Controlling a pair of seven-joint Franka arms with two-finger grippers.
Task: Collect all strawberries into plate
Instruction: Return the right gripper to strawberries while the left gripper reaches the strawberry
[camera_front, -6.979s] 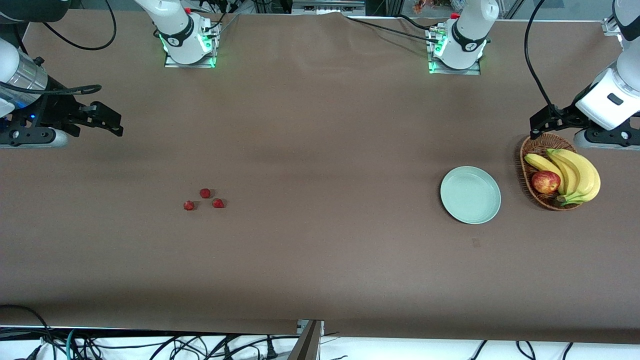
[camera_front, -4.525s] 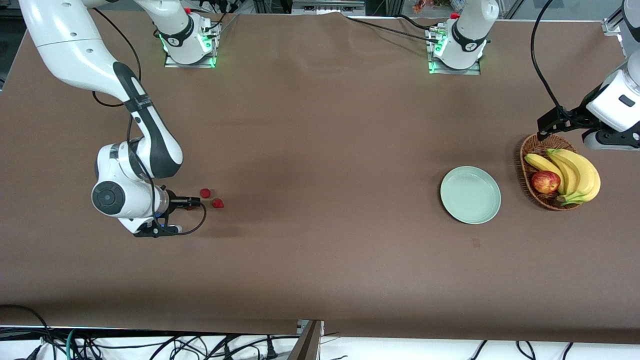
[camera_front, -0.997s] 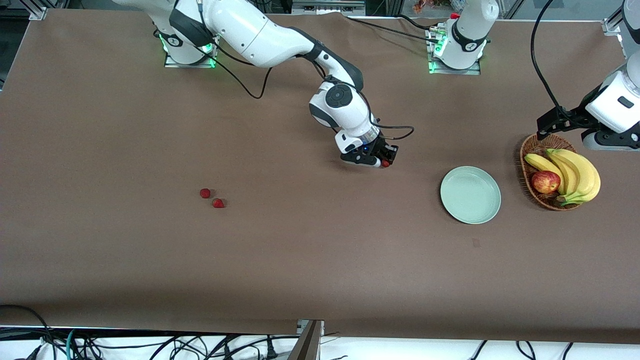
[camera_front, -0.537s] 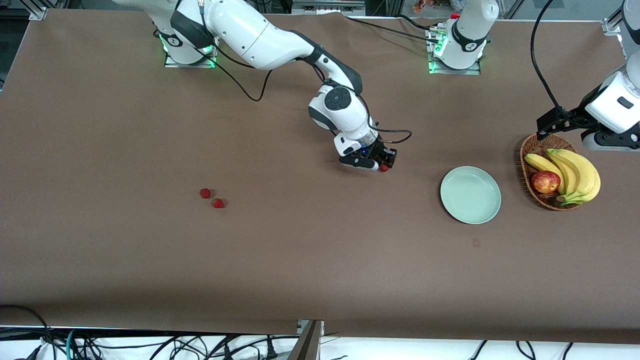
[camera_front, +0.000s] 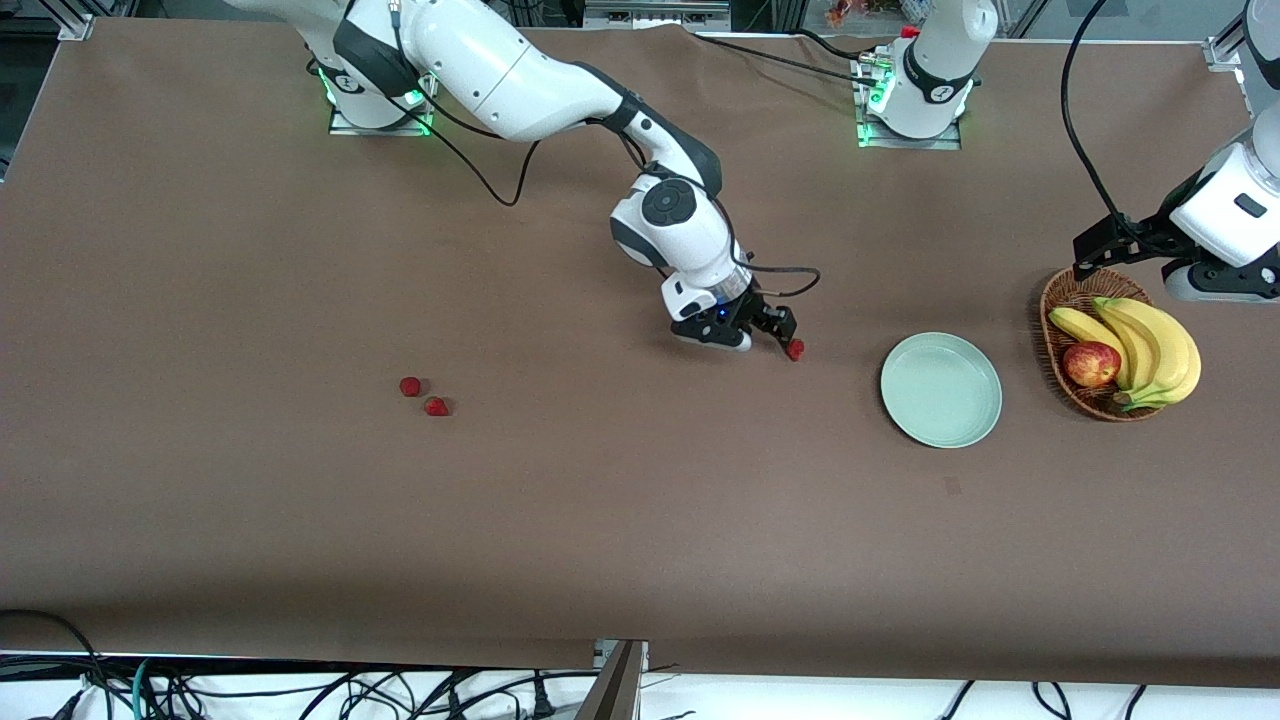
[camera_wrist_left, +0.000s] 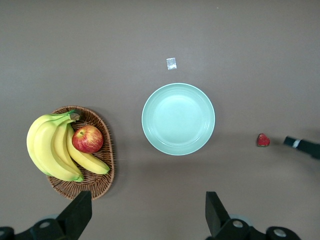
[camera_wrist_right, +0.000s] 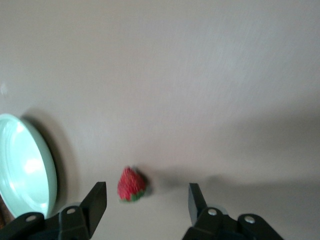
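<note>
My right gripper (camera_front: 783, 335) is open and hangs low over the table, toward the right arm's end from the pale mint-green plate (camera_front: 941, 389). One strawberry (camera_front: 795, 350) lies loose just past its fingertips, off the plate. In the right wrist view this strawberry (camera_wrist_right: 131, 184) sits free between the spread fingers of the gripper (camera_wrist_right: 147, 195), with the plate's rim (camera_wrist_right: 30, 175) beside it. Two more strawberries (camera_front: 410, 386) (camera_front: 436, 406) lie together toward the right arm's end. My left gripper (camera_front: 1082, 262) waits open and empty (camera_wrist_left: 148, 220) over the basket's edge.
A brown wicker basket (camera_front: 1062, 340) with bananas (camera_front: 1150, 345) and a red apple (camera_front: 1091, 363) stands beside the plate at the left arm's end. A small pale mark (camera_front: 951, 485) lies on the table nearer the front camera than the plate.
My right gripper carried a strawberry from the cluster toward the plate, came lower, and has opened; the strawberry now lies free just short of the plate. The left arm has not moved lately.
</note>
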